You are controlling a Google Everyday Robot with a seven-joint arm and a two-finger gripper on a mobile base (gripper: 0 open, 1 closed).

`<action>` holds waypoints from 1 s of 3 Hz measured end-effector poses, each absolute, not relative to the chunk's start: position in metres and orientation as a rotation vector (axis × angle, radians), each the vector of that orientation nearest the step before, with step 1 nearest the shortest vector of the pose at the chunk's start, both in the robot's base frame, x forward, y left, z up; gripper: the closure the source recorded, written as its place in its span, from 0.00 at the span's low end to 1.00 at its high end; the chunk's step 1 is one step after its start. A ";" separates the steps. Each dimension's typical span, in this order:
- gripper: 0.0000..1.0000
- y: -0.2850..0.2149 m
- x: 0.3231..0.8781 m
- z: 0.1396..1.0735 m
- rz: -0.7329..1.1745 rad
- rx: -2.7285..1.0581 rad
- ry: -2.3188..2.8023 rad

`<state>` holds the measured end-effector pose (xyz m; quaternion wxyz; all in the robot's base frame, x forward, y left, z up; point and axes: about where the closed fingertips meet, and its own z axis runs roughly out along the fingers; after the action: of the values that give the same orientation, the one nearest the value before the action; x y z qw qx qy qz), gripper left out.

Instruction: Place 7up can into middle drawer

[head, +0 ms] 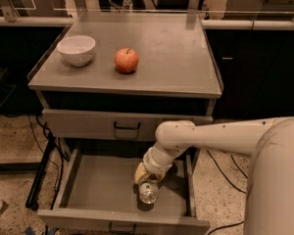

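Observation:
The middle drawer (88,190) is pulled open below the cabinet top. My arm reaches down into it from the right. My gripper (147,184) is inside the drawer, right of its middle, and is shut on the 7up can (148,195). The can is a small silver can seen from above. It sits low in the drawer, at or just above the floor; I cannot tell if it touches. Its print is hidden.
A white bowl (76,49) and a red apple (126,59) stand on the cabinet top (176,58). The upper drawer (83,124) with a black handle is closed. Cables lie on the floor at the left. A dark counter runs behind.

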<state>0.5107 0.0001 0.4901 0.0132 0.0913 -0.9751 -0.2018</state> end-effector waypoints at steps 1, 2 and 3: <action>1.00 -0.004 0.529 0.479 -0.653 0.177 -3.090; 1.00 -0.004 0.529 0.479 -0.653 0.177 -3.090; 1.00 -0.004 0.529 0.461 -0.646 0.120 -3.083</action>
<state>0.5286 -0.0038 0.4614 -0.0054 0.0380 -0.9780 -0.2049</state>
